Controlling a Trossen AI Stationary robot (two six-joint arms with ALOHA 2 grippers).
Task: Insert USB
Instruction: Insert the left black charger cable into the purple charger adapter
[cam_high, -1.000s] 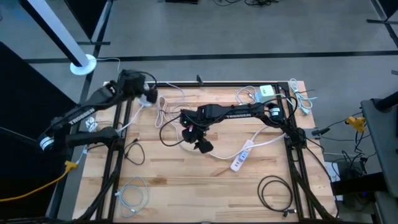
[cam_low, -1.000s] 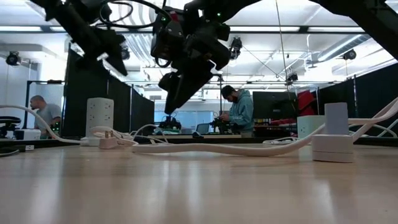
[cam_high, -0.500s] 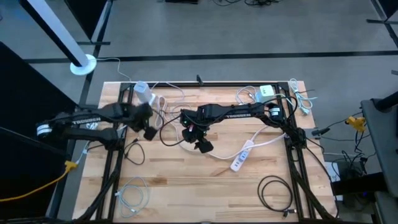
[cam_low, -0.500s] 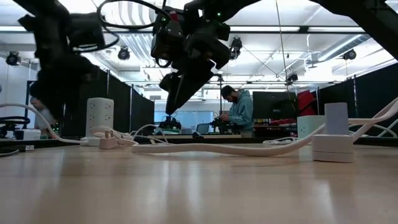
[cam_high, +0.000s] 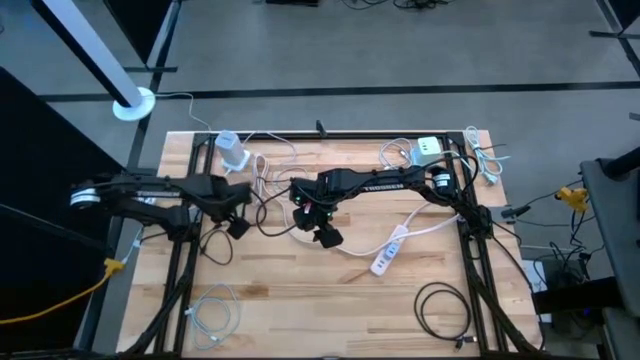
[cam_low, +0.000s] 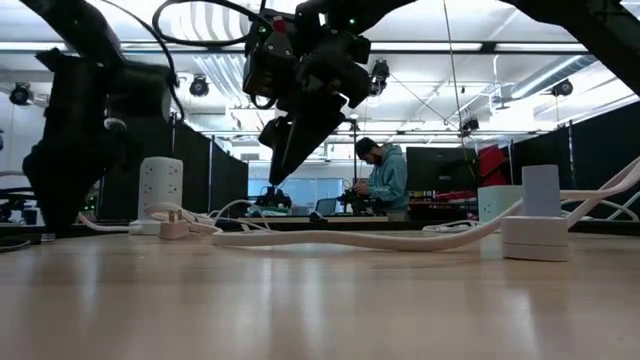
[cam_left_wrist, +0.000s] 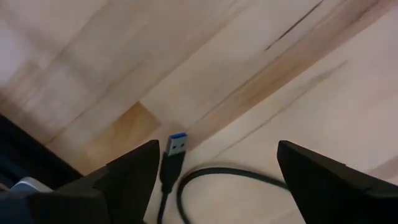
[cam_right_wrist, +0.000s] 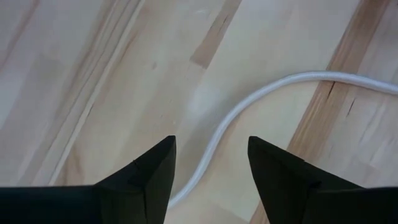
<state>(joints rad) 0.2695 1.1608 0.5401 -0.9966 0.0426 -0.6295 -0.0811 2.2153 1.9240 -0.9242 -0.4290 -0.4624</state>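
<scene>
- High view: left gripper (cam_high: 238, 226) is seen over the table's (cam_high: 300, 310) left-centre, just beside a loop of black cable (cam_high: 214, 246). Right gripper (cam_high: 326, 236) is held near the middle, above a white cable (cam_high: 350, 250) that runs to a white power strip (cam_high: 391, 253). A white charger block (cam_high: 231, 147) sits at the far-left edge, a green-and-white adapter (cam_high: 428, 148) at the far-right edge. Coiled cables are noted at the near edge: white one (cam_high: 212, 312) on the left, black one (cam_high: 441, 304) on the right.
- Low view: both grippers hang clear of the tabletop, left one (cam_low: 60, 190) w/ its arm dark at pic left, right one (cam_low: 290, 140) near centre, pointing down. A white tower-type outlet block (cam_low: 160, 183) and a plug (cam_low: 176, 229) are seen behind; a white adapter (cam_low: 535, 225) stands to the right. A person (cam_low: 383, 180) in a teal hoodie stands in the room beyond, another person (cam_low: 70, 180) at far left.
- Left wrist view: jaws are set wide apart, nothing held. The USB plug (cam_left_wrist: 175, 149), blue-tipped on a black lead, lies on the wood betw. the two fingers (cam_left_wrist: 323, 180), nearer one of them, not touched.
- Right wrist view: jaws are apart, nothing gripped; the white cable (cam_right_wrist: 249, 106) curves across the wood beyond the fingers (cam_right_wrist: 283, 174).
</scene>
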